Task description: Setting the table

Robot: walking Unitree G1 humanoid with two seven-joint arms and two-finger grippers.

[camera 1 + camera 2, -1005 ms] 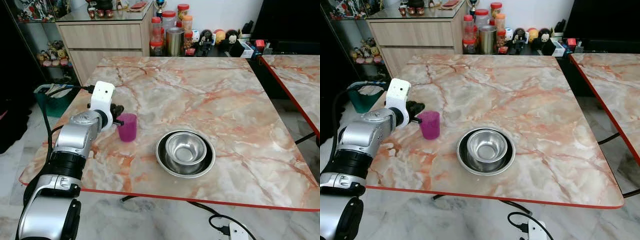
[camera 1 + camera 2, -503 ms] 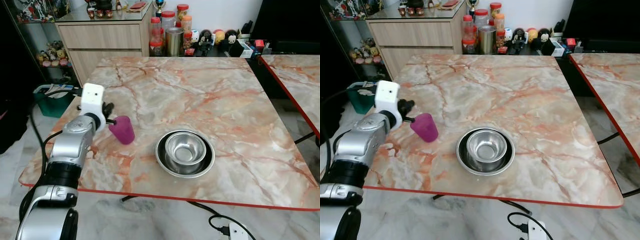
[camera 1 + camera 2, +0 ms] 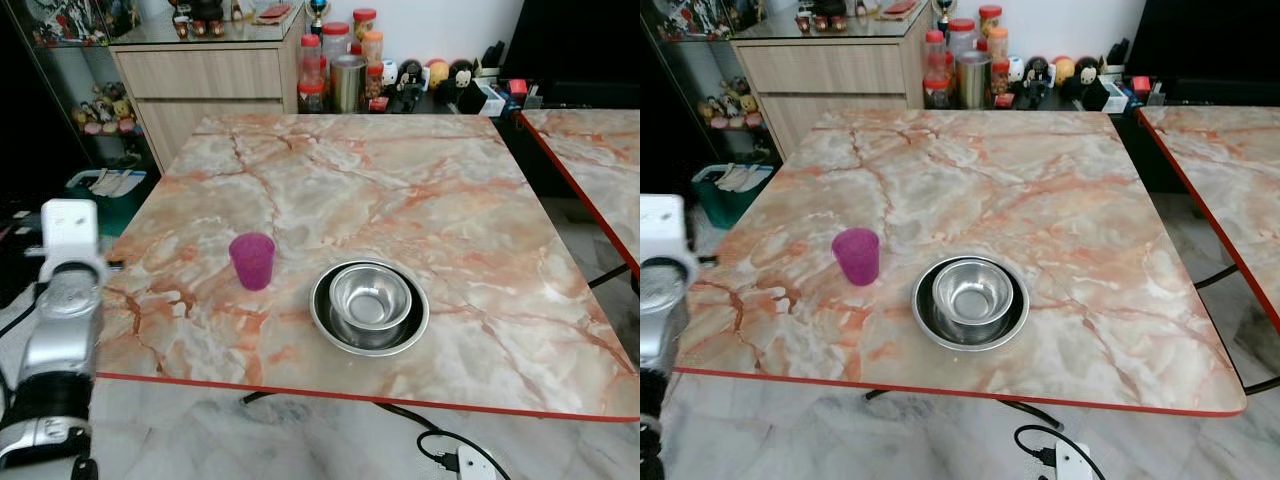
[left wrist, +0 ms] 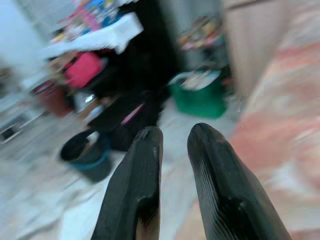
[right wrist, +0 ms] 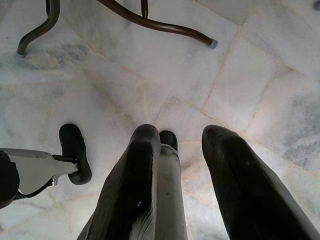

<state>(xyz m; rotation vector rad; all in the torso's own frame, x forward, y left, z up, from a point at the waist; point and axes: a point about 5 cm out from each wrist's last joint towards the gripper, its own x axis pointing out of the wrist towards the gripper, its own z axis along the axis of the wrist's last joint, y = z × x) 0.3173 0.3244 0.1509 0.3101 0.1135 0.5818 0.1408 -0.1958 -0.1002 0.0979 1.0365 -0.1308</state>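
One pink cup [image 3: 252,260] upright, left gripper [image 4: 172,137] well apart

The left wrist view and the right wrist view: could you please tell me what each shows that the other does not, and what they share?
The left wrist view alone shows the edge of the orange-veined marble table, a green plastic basket and a dark round bucket on the floor. The right wrist view alone shows dark curved metal table legs on pale marble floor tiles. Both share two long black fingers: the left tool and the right tool, each slightly parted and holding nothing.
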